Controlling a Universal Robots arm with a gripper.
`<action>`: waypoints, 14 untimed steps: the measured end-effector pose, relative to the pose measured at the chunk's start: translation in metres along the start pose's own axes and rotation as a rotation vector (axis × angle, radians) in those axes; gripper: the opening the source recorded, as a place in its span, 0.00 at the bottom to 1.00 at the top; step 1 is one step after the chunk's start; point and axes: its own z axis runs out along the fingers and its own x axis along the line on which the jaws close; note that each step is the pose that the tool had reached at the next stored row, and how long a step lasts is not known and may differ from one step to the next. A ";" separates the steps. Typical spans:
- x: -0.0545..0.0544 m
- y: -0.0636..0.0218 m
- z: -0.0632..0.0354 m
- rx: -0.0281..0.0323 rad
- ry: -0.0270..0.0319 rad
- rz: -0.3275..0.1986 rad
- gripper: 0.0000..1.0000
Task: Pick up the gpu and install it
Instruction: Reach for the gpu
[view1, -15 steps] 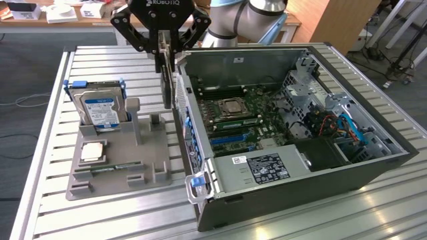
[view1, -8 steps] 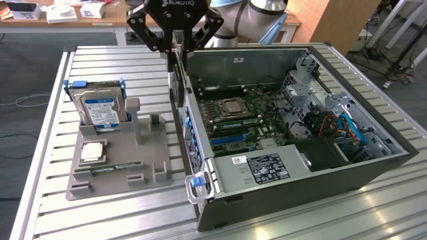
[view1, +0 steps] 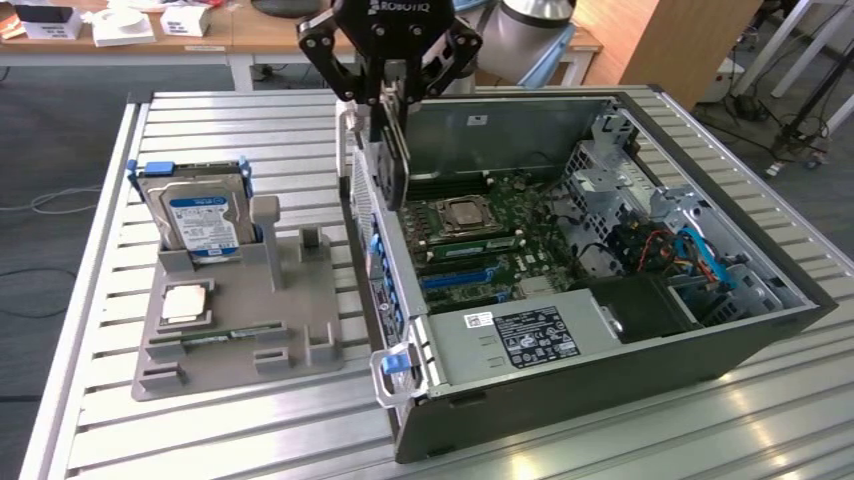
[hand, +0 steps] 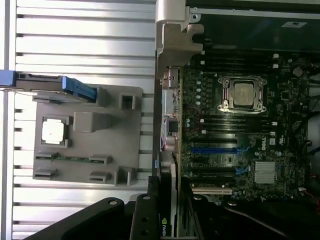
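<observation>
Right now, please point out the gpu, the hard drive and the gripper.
gpu (view1: 387, 170): exterior view, on its dark face.
hard drive (view1: 200, 215): exterior view, on its blue-white label.
gripper (view1: 390, 92): exterior view, midway between its fingertips.

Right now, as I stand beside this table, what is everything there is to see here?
table: one, silver slatted metal, under everything
computer case: one, dark grey, open, at the exterior view's right
motherboard: one, green, inside the case
power supply: one, grey with a label, at the case's near end
holder tray: one, grey, on the table beside the case
hard drive: one, silver with a blue-white label, upright in the tray
processor chips: two, silvery, one flat on the tray, one in the motherboard socket
memory stick: one, green, lying in the tray
gpu: one, dark with a silver bracket, held on edge over the case's side
gripper: one, black, clamped on the gpu
</observation>
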 end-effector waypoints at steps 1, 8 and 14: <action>-0.004 0.0000 0.0000 0.0000 0.0001 -0.001 0.27; -0.031 -0.0003 0.0003 -0.0003 0.0007 -0.010 0.27; -0.054 -0.0005 0.0004 -0.0003 0.0012 -0.016 0.27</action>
